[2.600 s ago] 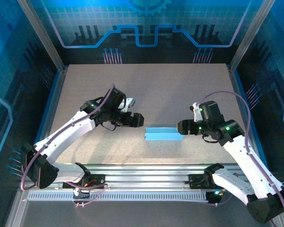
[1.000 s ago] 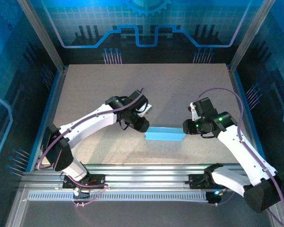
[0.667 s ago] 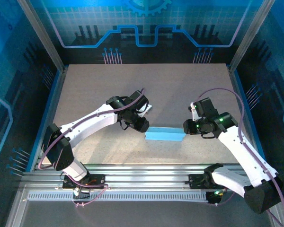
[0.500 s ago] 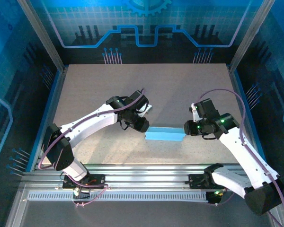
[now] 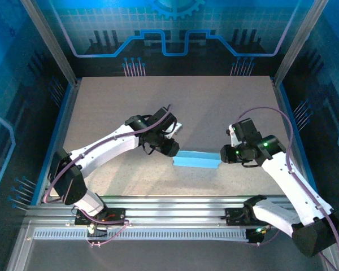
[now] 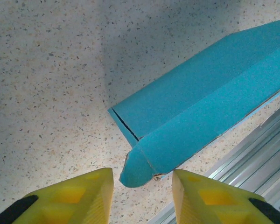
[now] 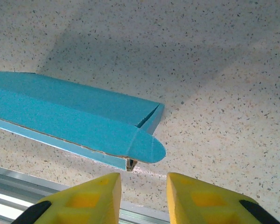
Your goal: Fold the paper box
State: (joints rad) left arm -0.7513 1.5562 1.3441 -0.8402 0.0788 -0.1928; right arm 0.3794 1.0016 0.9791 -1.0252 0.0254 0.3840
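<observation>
While the light blue, flat rectangular cardboard paper box (image 5: pixel 195 160) lies toward the front of the speckled surface (image 5: pixel 214 107), the left claw (image 6: pixel 142 193) and right claw (image 7: pixel 143 193) hang released at its ends, holding nothing; the rounded end tabs (image 6: pixel 136 170) apparently need tucking in next.

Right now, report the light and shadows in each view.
Top external: blue cast around the edges, the paper box sharp on the table. Left wrist: a soft grey shadow lies on the table beyond the paper box. Right wrist: a similar shadow band, table grain crisp.
</observation>
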